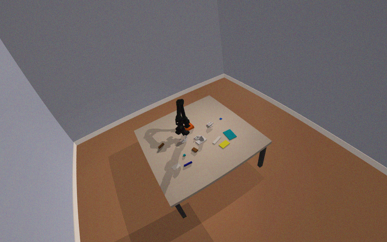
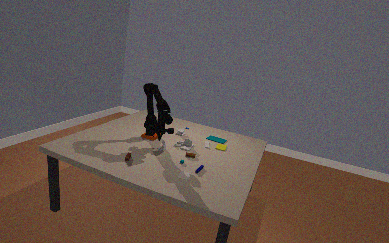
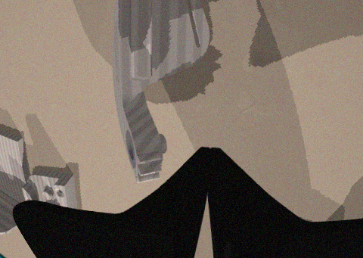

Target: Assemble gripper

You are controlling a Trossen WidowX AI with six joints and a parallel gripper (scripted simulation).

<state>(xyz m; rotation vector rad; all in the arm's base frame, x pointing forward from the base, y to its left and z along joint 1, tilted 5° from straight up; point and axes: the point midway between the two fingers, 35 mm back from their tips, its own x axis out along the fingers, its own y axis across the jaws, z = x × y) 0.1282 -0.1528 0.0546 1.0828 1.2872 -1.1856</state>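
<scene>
My gripper (image 1: 185,134) (image 2: 159,139) (image 3: 209,156) is shut, its fingertips meeting with nothing between them, just above the table. A loose grey-white jaw (image 1: 184,138) (image 2: 161,147) (image 3: 141,114) is just beyond the fingertips, apparently tilted on its edge; its toothed end points back toward the fingers. The pale gripper base (image 3: 69,190) is at the lower left in the wrist view, with a ribbed grey part (image 3: 9,148) beside or on it; whether that jaw sits on a pin is unclear. A white piece with two dark holes (image 1: 209,123) (image 2: 181,130), apparently the housing plate, is farther back.
Around the parts are a brown block (image 1: 194,149) (image 2: 190,155), another brown block (image 1: 161,145) (image 2: 128,156), a small teal cube (image 1: 184,155) (image 2: 182,161), a blue bar (image 1: 187,164) (image 2: 199,168), a white strip (image 1: 216,139), a yellow plate (image 1: 224,144) and a teal plate (image 1: 229,134).
</scene>
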